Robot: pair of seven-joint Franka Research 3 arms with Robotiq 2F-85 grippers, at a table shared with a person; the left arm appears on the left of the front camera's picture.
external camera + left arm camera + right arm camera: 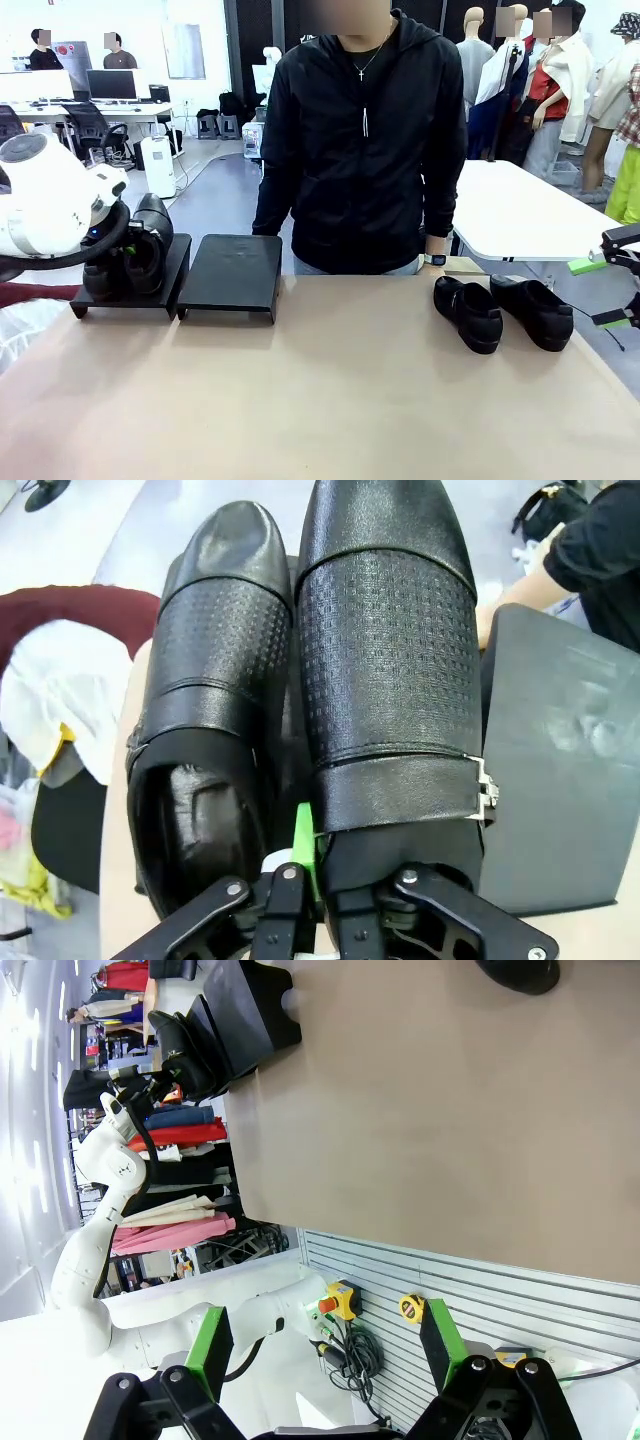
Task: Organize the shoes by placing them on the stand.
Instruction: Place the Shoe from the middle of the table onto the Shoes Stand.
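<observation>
While my left claw (325,858) is clamped on the collar of the held shoe (390,650) (one green pad (305,842) outside, other finger inside), that shoe sits beside its mate (205,680) on the stand (232,272), left platform. Right claw (601,293) is spread apart, near the other pair (470,312) on the surface (330,400).

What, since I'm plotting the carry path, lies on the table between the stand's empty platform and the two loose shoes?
In the front view the brown tabletop is bare between the empty platform and the two loose shoes.
</observation>
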